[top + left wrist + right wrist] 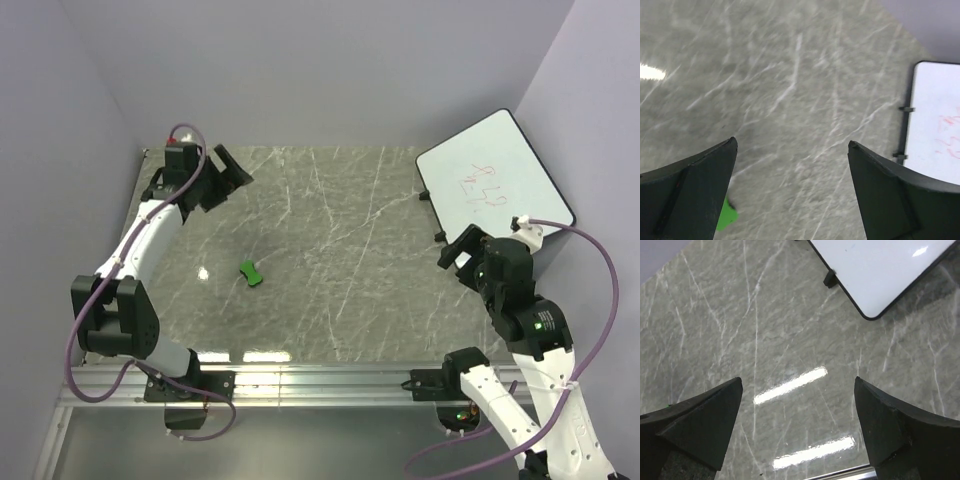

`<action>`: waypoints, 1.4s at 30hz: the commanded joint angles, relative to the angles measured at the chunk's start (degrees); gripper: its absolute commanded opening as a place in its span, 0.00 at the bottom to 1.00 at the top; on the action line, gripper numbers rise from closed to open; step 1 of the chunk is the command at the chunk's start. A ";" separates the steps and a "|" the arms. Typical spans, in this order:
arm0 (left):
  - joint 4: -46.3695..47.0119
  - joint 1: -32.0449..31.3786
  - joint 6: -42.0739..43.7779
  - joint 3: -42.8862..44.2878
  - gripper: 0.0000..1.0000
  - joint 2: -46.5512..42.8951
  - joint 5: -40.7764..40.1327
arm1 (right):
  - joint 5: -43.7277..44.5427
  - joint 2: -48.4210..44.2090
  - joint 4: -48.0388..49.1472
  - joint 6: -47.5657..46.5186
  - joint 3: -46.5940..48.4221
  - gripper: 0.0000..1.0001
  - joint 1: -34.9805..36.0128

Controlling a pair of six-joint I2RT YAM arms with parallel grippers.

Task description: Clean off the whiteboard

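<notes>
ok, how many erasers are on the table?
1. The green eraser lies on the table left of centre, well apart from the whiteboard at the far right. None seems hidden.

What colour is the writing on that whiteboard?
Red. The whiteboard shows it best in the top external view.

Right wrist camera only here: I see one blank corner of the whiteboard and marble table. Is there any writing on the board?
Observer: Yes. The whiteboard has red scribbles near its middle.
Operator: Where is the eraser?
Observer: A small green eraser lies on the table, left of centre and on the left arm's side.
Operator: Has the left arm got hold of it?
Observer: No. The left gripper is open and empty over the far left of the table, well apart from the eraser.
</notes>
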 commanded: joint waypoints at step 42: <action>-5.62 -12.93 7.06 0.18 0.89 -6.95 5.48 | -4.24 32.16 23.03 7.85 2.27 0.95 -38.81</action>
